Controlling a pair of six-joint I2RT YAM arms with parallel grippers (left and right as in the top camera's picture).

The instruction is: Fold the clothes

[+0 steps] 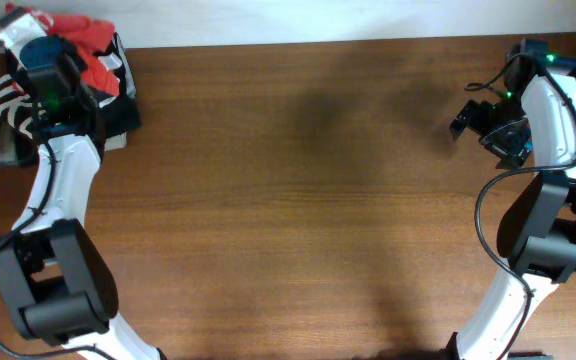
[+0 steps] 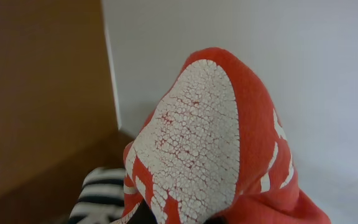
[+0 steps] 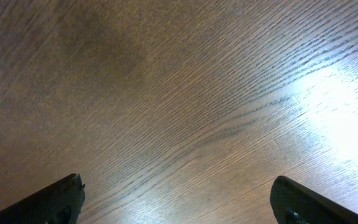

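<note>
- T-shirt (image 1: 93, 40), red-orange, bunched against a striped garment (image 1: 3, 100) at the corner of the surface (image 1: 298, 200) (long axis unreadable).
- My left jaws: closed on the red-orange T-shirt.
- My right jaws: spread wide, empty.

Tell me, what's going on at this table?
Two robot arms are about to fold laundry. The left claw is over the pile of clothes in the table's far left corner, with the red-orange T-shirt bunched right against its camera. It grips the shirt. The right claw hangs open over the bare wooden table, holding nothing. Nothing is spread out or folded yet.
</note>
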